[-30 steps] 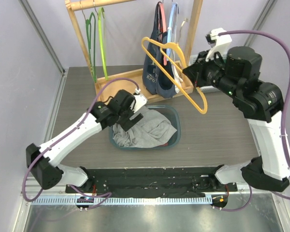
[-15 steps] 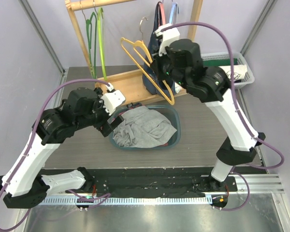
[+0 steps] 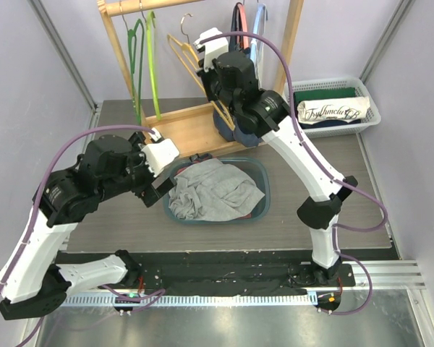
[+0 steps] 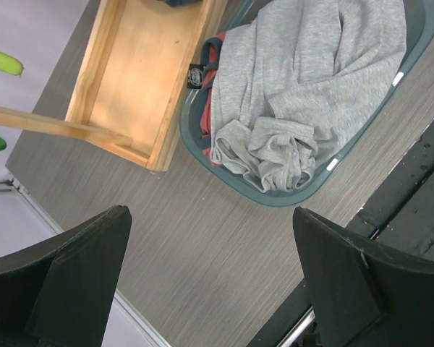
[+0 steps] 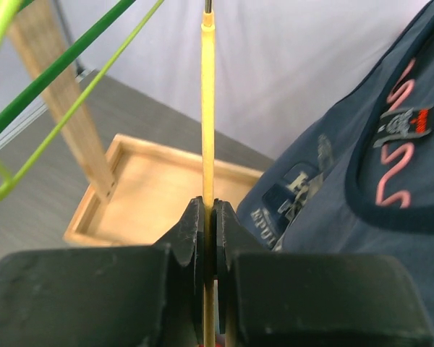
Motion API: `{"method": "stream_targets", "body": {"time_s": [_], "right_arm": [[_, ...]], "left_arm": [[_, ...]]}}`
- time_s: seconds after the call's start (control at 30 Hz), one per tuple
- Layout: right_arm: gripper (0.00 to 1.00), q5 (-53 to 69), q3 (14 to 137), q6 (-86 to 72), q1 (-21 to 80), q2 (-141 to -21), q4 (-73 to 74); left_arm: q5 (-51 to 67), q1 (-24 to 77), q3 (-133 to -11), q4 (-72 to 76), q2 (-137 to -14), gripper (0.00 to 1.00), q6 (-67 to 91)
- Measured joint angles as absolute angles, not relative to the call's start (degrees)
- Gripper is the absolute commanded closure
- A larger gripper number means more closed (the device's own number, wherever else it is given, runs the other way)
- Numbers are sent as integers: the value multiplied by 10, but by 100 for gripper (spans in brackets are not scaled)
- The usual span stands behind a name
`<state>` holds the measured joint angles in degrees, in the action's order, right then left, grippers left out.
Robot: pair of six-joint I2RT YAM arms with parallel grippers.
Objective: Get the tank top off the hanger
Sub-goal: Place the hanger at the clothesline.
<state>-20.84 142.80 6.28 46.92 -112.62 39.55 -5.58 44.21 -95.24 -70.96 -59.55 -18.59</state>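
Overhead view: the right tool (image 3: 205,76), clenched on a bare yellow hanger (image 3: 181,49), is now up by the wooden rack (image 3: 119,43) at 12 o'clock. A second ago it held that hanger out at 2 o'clock. The grey tank top (image 3: 213,189) lies crumpled in a teal basin (image 3: 265,195) at centre, free of the hanger. The left tool (image 3: 161,191), released and empty, has backed away to the basin's 9 o'clock side.

Left wrist view: the widely spread fingers (image 4: 79,275) hang over bare tabletop (image 4: 202,246). The basin and tank top lie at 1 o'clock, untouched.

Right wrist view: the jaws pinch the yellow hanger, seen edge-on. A navy garment (image 5: 347,217) hangs at 3 o'clock and green hangers (image 5: 58,79) at 10 o'clock.

The removal looks finished. Probably only returning the empty hanger to the rack remains.
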Motion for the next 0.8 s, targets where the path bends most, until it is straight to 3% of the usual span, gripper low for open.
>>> {"method": "stream_targets", "body": {"time_s": [0.8], "right_arm": [[99, -83, 1430, 109, 418, -1197, 203]], "left_arm": [[-76, 442, -905, -695, -574, 0, -197]]}}
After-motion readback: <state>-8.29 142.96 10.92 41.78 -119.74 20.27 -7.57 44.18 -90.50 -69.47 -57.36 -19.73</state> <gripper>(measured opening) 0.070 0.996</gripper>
